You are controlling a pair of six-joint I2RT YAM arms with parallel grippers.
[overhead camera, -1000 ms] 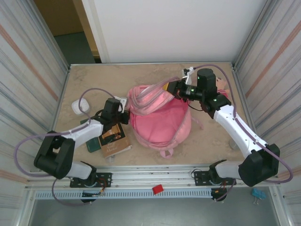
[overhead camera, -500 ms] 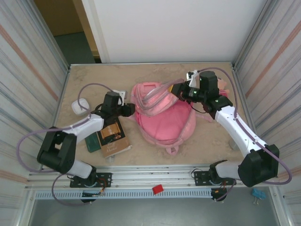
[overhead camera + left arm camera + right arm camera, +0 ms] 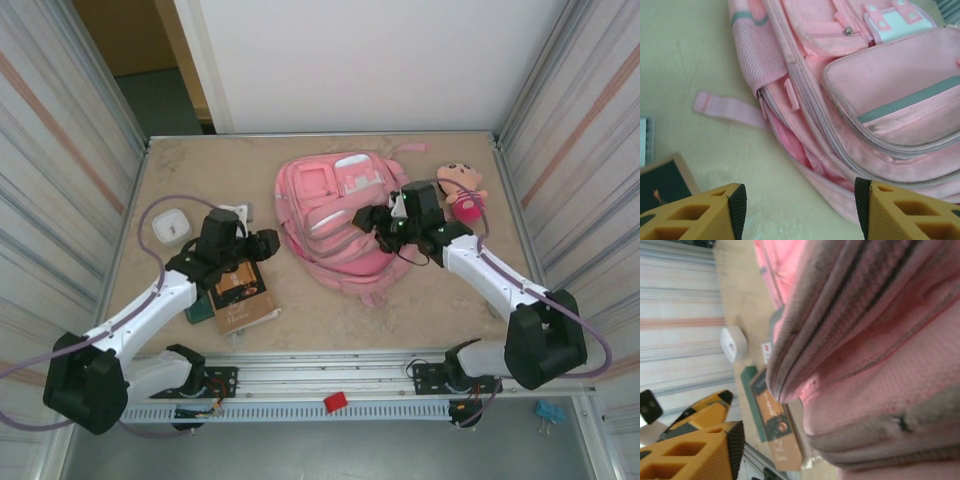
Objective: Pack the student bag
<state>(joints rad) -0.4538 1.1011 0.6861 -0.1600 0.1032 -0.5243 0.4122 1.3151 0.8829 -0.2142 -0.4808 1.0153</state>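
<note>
The student bag (image 3: 335,225), a large pink backpack, lies flat in the middle of the table with its front zip pockets up. My left gripper (image 3: 265,243) hovers just left of it, open, with bare table between its fingers (image 3: 735,205). In the left wrist view the bag (image 3: 880,85) shows its unzipped side seam and a loose strap (image 3: 725,107). My right gripper (image 3: 372,219) sits over the bag's right part, open. In the right wrist view pink fabric (image 3: 880,340) hangs close to the lens. Both yellow fingers show there, one partly behind the other.
A brown book (image 3: 238,290) lies on a green one (image 3: 197,305) near the front left. A small white case (image 3: 171,224) sits at the left, a pink-dressed doll (image 3: 462,187) at the back right. Metal walls close both sides.
Both grippers opened and let go of the bag, which dropped flat with its front pockets up. The left gripper rose; the right one lowered over the bag.
</note>
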